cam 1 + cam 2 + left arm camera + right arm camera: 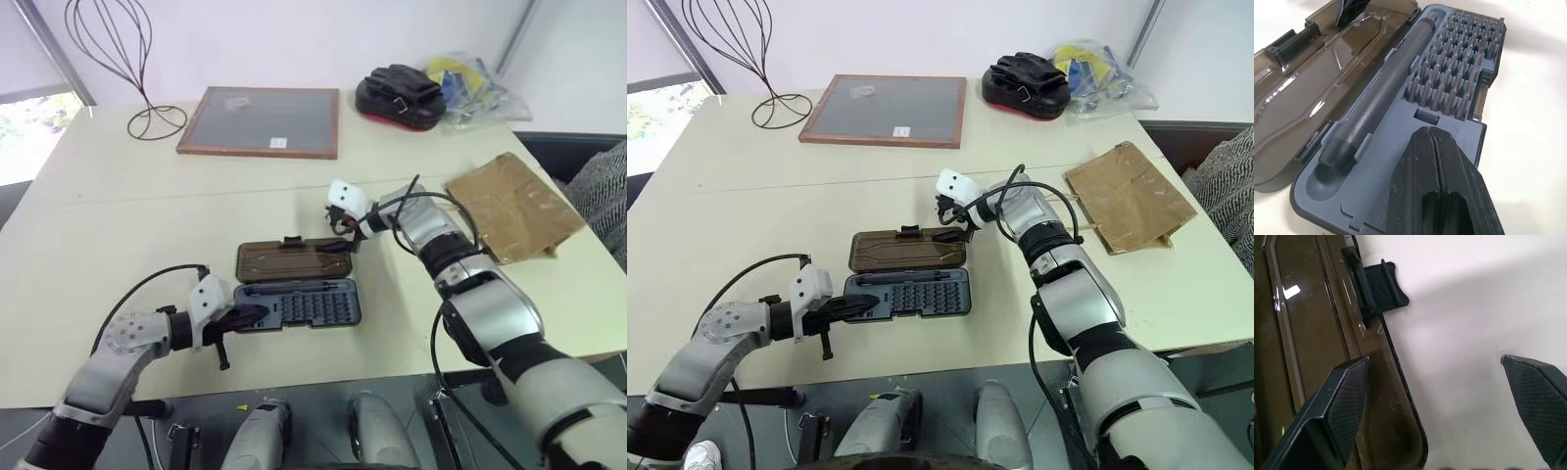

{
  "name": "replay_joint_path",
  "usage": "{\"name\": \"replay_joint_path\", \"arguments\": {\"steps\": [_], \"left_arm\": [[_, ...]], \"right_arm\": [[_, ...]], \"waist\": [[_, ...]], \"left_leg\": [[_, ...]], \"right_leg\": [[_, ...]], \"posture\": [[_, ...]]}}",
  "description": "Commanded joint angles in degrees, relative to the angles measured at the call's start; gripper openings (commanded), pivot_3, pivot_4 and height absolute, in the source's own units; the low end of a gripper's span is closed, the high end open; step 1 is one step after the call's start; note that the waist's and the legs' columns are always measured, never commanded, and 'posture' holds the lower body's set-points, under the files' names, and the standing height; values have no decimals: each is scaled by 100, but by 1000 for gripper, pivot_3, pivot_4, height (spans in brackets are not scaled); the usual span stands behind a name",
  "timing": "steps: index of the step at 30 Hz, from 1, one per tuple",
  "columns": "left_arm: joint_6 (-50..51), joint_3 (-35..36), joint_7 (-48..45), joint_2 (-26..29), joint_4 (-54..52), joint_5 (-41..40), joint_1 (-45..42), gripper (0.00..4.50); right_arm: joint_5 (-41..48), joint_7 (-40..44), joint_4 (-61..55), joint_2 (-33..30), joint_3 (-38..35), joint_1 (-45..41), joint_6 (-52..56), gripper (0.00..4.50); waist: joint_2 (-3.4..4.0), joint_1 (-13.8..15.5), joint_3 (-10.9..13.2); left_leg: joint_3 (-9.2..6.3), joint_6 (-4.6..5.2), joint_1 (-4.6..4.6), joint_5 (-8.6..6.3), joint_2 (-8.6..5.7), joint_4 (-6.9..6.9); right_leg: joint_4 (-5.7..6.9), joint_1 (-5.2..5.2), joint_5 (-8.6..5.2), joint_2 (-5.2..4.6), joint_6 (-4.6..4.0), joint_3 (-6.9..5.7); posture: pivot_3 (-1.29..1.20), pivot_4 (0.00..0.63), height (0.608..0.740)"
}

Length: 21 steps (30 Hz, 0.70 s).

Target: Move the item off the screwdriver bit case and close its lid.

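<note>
Paper bag: lies flat on the table, on the robot's right, well apart from the case; first part of the task looks done.
Bit case: open near the table's front edge; grey tray with bit rows and a dark driver handle seated in its slot.
Lid: smoky-brown, laid flat behind the tray, hinged along the shared edge, black clasp on its far edge.
Left gripper: fingers closed together, empty, tips over the tray's left end; whether they press on it I cannot tell.
Right gripper: fingers spread wide, holding nothing, at the lid's right far corner; one finger over the lid's edge, the other over bare table.
Handling, judged: lid is thin, stiff, light, smooth plastic, likely slippery; tray is light and may skid when the lid swings.
Where to take hold, judged: pinch or hook the lid's far edge near the clasp, fold it toward the robot, tray steadied by the left fingers.
Risk: lid slipping free mid-swing.
</note>
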Motion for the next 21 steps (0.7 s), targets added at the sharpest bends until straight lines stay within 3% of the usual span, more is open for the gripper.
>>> {"name": "replay_joint_path", "arguments": {"steps": [1, 8, 12, 21], "left_arm": [[-35, -140, 3, 8, 521, 365, 112, 0], [-61, -137, 33, -9, 531, 380, 45, 0], [90, -87, 104, 18, 341, 343, 47, 0], [578, 103, 353, 39, -158, 197, 15, 0]], "right_arm": [[-126, 124, 28, -60, 62, 0, -23, 3604], [-196, 306, -156, -37, 145, 163, -52, 71], [-254, 428, -325, -25, 196, 272, -63, 24], [-401, 296, -759, -72, 243, 387, -502, 24]], "waist": [[7, 0, -5], [19, 0, -16], [17, -10, -20], [16, -14, -20]], "left_leg": [[0, 0, 1, 0, 0, 0], [-1, 0, 27, 0, 0, 0], [-3, 6, 100, -5, 3, -18], [-6, 6, 98, -6, 5, -18]], "right_leg": [[0, 1, 0, 0, 0, 0], [1, 27, 0, 1, 0, 0], [-8, 99, -10, 7, -9, -2], [-6, 94, -10, 7, -5, -2]], "posture": [[0, 150, 734], [0, 150, 734], [0, 150, 734], [0, 150, 734]]}}
